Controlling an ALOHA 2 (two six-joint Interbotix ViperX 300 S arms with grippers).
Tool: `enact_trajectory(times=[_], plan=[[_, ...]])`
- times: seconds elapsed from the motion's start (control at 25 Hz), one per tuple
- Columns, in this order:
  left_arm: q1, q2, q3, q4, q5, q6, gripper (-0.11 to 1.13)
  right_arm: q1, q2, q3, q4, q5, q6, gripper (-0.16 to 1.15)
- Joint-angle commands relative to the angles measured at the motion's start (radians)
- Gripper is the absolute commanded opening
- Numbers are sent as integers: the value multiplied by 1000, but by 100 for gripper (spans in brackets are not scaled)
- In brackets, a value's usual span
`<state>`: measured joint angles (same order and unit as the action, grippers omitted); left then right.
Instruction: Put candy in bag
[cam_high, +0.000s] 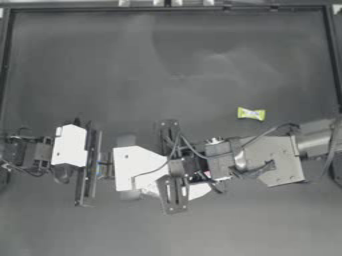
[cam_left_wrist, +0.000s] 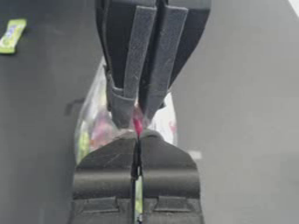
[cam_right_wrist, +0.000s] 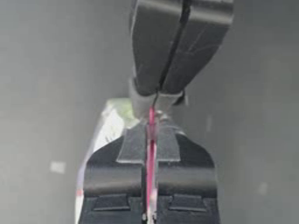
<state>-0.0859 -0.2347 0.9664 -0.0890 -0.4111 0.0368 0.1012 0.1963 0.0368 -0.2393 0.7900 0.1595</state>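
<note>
The bag (cam_high: 137, 167) is clear plastic with a pink seal strip (cam_left_wrist: 138, 124) and colourful sweets showing through; it sits near the table's middle from left to right, towards the near side. Both grippers meet tip to tip on that strip. My left gripper (cam_high: 112, 169) (cam_left_wrist: 139, 136) reaches in from the left, shut on the strip. From the right, my right gripper (cam_high: 121, 169) (cam_right_wrist: 151, 127) is shut on the same strip (cam_right_wrist: 151, 114), with the bag (cam_right_wrist: 104, 131) hanging beside and under it. The yellow-green candy (cam_high: 251, 114) (cam_left_wrist: 12, 35) lies alone on the table, right of and beyond both grippers.
The dark table (cam_high: 167, 70) stretches wide behind the arms, with a raised rim (cam_high: 167, 8) along its far edge. Thin black cables (cam_high: 190, 147) loop off the right arm over the bag.
</note>
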Motion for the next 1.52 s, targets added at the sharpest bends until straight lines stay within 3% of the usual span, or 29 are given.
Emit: enact_trajectory(times=[0.04, 1.52], plan=[[-3, -28, -21, 2, -12, 2, 6, 0, -48, 8, 6, 0, 5, 10], [-3, -34, -15, -2, -12, 5, 6, 15, -206, 270, -2, 5, 196, 9]])
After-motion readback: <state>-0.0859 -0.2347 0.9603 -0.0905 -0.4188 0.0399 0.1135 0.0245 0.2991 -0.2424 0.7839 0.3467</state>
